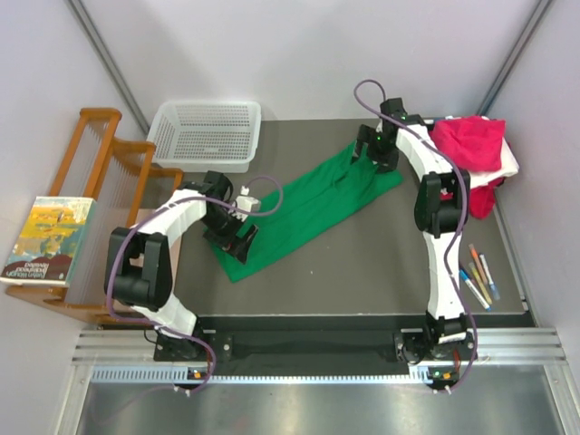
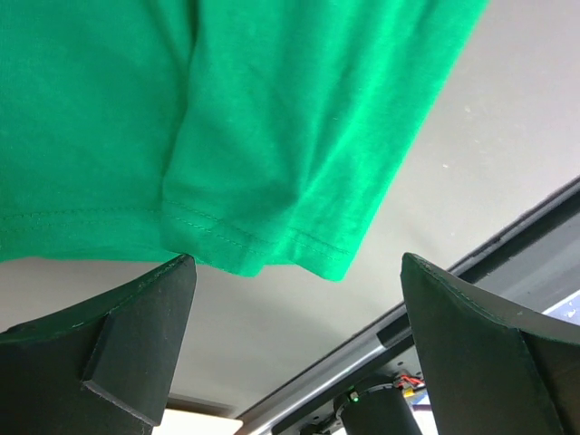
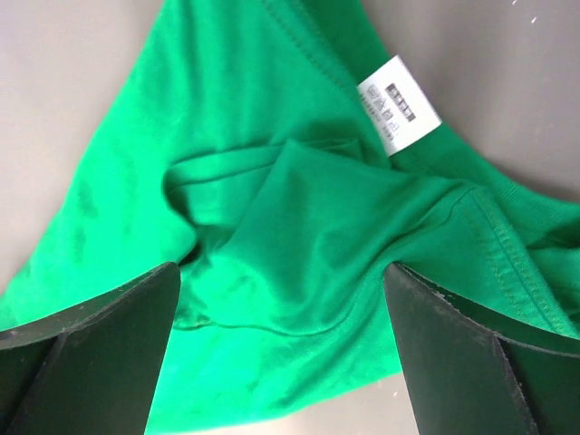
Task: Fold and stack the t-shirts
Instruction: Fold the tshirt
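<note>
Green t-shirt lies with left hand and right hand low over its opposite ends, wide open, holding nothing.

There was one green t-shirt on one table. Right of it were three more: one pink t-shirt, one white t-shirt and one red t-shirt, plus about four markers. Left of it were one basket, one wooden rack and one book. Two tools stood over it, the left tool and the right tool.
</note>
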Robot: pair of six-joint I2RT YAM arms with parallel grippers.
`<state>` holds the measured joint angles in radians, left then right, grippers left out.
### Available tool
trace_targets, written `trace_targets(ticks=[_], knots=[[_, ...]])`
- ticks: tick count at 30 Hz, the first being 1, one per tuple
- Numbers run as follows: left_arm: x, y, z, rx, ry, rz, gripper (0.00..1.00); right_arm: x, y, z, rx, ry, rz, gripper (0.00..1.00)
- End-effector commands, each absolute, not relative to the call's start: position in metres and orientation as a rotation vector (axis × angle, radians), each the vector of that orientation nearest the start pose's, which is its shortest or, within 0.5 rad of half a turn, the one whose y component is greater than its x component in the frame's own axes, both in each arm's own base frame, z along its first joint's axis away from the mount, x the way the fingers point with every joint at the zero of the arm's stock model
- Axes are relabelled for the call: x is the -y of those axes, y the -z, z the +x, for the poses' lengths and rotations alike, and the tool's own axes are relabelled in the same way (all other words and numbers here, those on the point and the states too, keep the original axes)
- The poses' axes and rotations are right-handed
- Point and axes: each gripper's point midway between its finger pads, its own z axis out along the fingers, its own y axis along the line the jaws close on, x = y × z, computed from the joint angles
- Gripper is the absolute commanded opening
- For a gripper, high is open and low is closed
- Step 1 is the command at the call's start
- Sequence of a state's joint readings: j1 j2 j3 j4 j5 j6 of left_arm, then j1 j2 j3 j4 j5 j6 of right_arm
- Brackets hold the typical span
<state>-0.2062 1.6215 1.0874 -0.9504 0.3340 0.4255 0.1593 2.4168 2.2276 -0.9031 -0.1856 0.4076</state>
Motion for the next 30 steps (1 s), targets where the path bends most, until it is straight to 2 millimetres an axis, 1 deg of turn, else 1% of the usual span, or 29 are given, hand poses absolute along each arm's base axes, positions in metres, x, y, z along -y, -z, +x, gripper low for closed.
trace_targets(ticks=[1,2,3,4,5,6,7,8,9,10,11,12,13,14,15,16,17,18,19,20,21,22,23,24,25,26,27,29,30], knots=[[0.101,-0.088,0.249,-2.721,0.504,0.977,0.99,-0.143,-0.144,0.538,-2.508,-0.543,0.239,0.94],[0.101,-0.091,0.252,-2.711,0.493,0.972,0.99,-0.144,-0.15,0.534,-2.496,-0.554,0.238,0.94],[0.102,-0.099,0.257,-2.686,0.484,0.956,0.99,-0.146,-0.144,0.523,-2.52,-0.556,0.25,0.95],[0.103,-0.104,0.262,-2.663,0.477,0.946,0.99,-0.15,-0.166,0.519,-2.464,-0.568,0.237,0.94],[0.104,-0.11,0.266,-2.637,0.471,0.934,0.99,-0.152,-0.17,0.512,-2.459,-0.577,0.237,0.94],[0.107,-0.118,0.275,-2.592,0.46,0.913,0.99,-0.153,-0.16,0.501,-2.487,-0.577,0.263,0.94],[0.109,-0.126,0.285,-2.549,0.441,0.903,0.99,-0.157,-0.177,0.495,-2.44,-0.589,0.256,0.95],[0.109,-0.129,0.293,-2.527,0.419,0.886,0.99,-0.16,-0.163,0.481,-2.474,-0.597,0.289,0.94],[0.108,-0.132,0.302,-2.504,0.394,0.855,0.99,-0.168,-0.164,0.473,-2.472,-0.61,0.281,0.94],[0.109,-0.135,0.32,-2.442,0.349,0.843,0.99,-0.17,-0.174,0.465,-2.452,-0.618,0.276,0.94],[0.11,-0.134,0.327,-2.422,0.343,0.842,0.99,-0.175,-0.162,0.455,-2.472,-0.626,0.286,0.94],[0.112,-0.128,0.335,-2.411,0.343,0.847,0.99,-0.187,-0.162,0.447,-2.474,-0.648,0.253,0.94],[0.115,-0.128,0.347,-2.376,0.333,0.849,0.99,-0.196,-0.167,0.439,-2.468,-0.689,0.227,0.94],[0.118,-0.125,0.353,-2.37,0.333,0.864,0.99,-0.203,-0.159,0.434,-2.474,-0.713,0.223,0.94],[0.119,-0.109,0.357,-2.408,0.341,0.882,0.99,-0.217,-0.157,0.425,-2.49,-0.756,0.183,0.94],[0.12,-0.108,0.365,-2.404,0.32,0.89,0.99,-0.224,-0.154,0.422,-2.503,-0.776,0.169,0.95],[0.12,-0.088,0.367,-2.452,0.327,0.915,0.99,-0.231,-0.152,0.42,-2.511,-0.795,0.159,0.94],[0.12,-0.08,0.369,-2.466,0.32,0.931,0.99,-0.244,-0.144,0.415,-2.542,-0.832,0.132,0.94],[0.119,-0.073,0.373,-2.475,0.29,0.94,0.99,-0.251,-0.142,0.413,-2.548,-0.854,0.113,0.94],[0.117,-0.058,0.374,-2.501,0.278,0.956,0.99,-0.258,-0.144,0.415,-2.542,-0.873,0.1,0.94],[0.117,-0.053,0.376,-2.505,0.266,0.96,0.99,-0.266,-0.138,0.413,-2.559,-0.875,0.088,0.94],[0.116,-0.048,0.378,-2.509,0.257,0.966,0.99,-0.27,-0.136,0.413,-2.562,-0.873,0.073,0.94],[0.114,-0.041,0.382,-2.514,0.233,0.962,0.99,-0.275,-0.14,0.416,-2.553,-0.88,0.06,0.94],[0.112,-0.038,0.383,-2.518,0.218,0.964,0.99,-0.281,-0.133,0.416,-2.573,-0.887,0.056,0.94],[0.11,-0.036,0.385,-2.525,0.204,0.965,0.99,-0.284,-0.13,0.416,-2.585,-0.898,0.062,0.94],[0.107,-0.029,0.384,-2.552,0.189,0.969,0.99,-0.289,-0.132,0.419,-2.579,-0.916,0.054,0.94],[0.106,-0.027,0.386,-2.555,0.174,0.972,0.99,-0.294,-0.123,0.418,-2.603,-0.924,0.05,0.94],[0.099,-0.022,0.384,-2.565,0.136,0.989,0.99,-0.302,-0.12,0.419,-2.606,-0.932,0.046,0.94],[0.097,-0.017,0.381,-2.572,0.126,0.994,0.99,-0.307,-0.112,0.417,-2.625,-0.937,0.036,0.94]])
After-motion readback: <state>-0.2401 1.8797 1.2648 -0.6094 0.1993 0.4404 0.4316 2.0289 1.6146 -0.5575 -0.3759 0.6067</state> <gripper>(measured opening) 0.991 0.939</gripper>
